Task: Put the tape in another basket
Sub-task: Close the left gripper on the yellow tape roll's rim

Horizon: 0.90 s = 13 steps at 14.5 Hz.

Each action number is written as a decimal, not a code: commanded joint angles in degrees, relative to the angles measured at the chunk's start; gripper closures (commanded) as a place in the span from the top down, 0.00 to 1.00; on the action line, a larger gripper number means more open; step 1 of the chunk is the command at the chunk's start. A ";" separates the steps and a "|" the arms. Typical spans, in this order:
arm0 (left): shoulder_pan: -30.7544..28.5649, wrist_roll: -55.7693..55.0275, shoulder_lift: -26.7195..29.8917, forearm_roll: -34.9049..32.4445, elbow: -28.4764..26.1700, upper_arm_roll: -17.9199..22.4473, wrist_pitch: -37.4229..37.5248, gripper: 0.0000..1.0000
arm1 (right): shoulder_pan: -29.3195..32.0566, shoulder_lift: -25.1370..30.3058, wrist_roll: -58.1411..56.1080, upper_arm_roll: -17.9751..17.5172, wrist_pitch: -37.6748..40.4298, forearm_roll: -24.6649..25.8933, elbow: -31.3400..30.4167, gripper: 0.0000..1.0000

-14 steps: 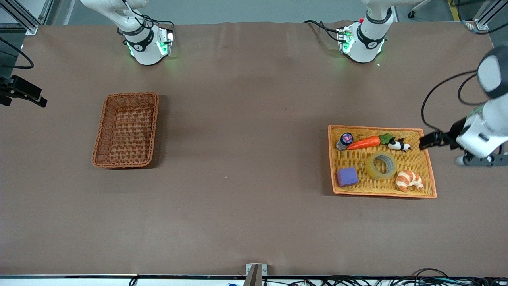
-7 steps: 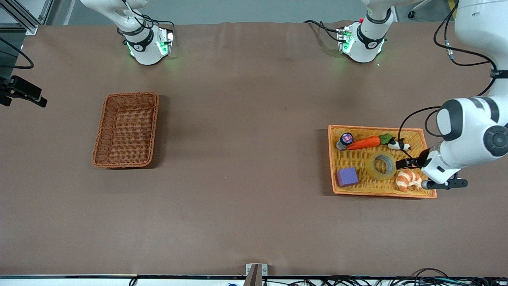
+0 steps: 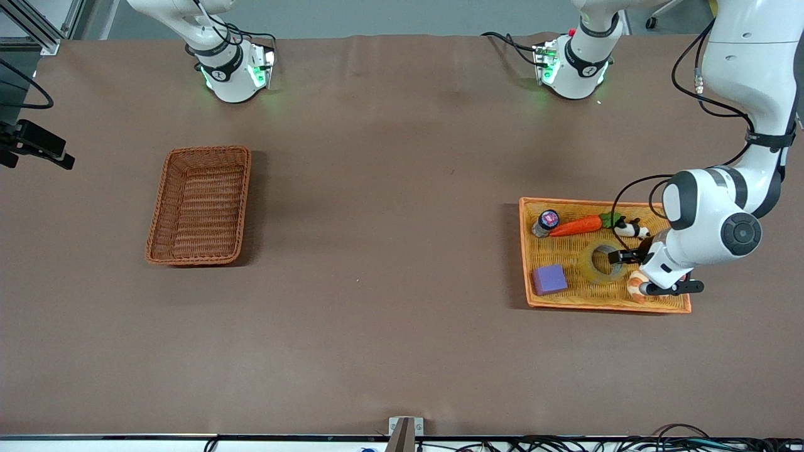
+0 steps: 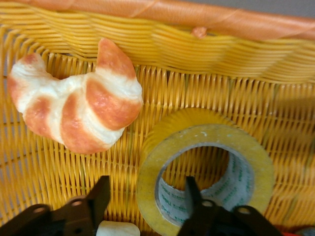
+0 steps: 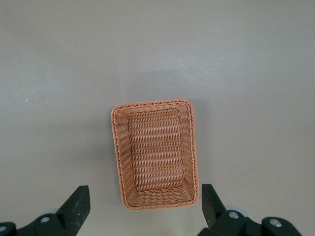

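Left pincer (image 4: 145,196) astride wall of translucent yellowish, grey-lined tape (image 4: 206,174)

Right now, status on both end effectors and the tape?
Left end effector open, straddling the tape wall in the orange tray. Right end effector open, waiting above the basket. Croissant beside tape.

even, bright overhead light; soft shadows fall beside the basket (image 3: 200,206) and tray (image 3: 677,279). green led glow at both arm bases. left wrist view slightly soft up close.
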State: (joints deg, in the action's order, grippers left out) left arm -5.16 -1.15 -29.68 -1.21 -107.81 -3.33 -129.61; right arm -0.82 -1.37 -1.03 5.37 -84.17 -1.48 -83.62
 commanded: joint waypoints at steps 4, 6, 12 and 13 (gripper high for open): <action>0.15 -3.15 0.67 -1.96 -0.30 -0.27 -0.30 0.07 | 0.47 0.49 -0.81 -0.18 -0.29 -0.28 -0.67 1.00; 0.06 -3.16 3.21 -1.96 -0.12 -0.36 0.84 0.01 | 0.47 0.49 -0.81 -0.18 -0.29 -0.28 -0.67 1.00; 0.77 -10.51 9.64 -1.95 10.05 -7.02 19.27 0.00 | 0.47 0.49 -0.81 -0.18 -0.29 -0.28 -0.67 1.00; 0.85 -13.32 9.55 -2.22 11.99 -9.39 21.30 0.00 | 0.47 0.40 -0.81 -0.18 -0.29 -0.28 -0.67 1.00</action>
State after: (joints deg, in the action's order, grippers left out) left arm -4.70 -9.37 -20.85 -1.78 -99.53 -8.92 -113.13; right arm -0.82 -1.37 -1.08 5.37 -84.17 -1.48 -83.62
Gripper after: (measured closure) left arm 0.793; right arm 0.000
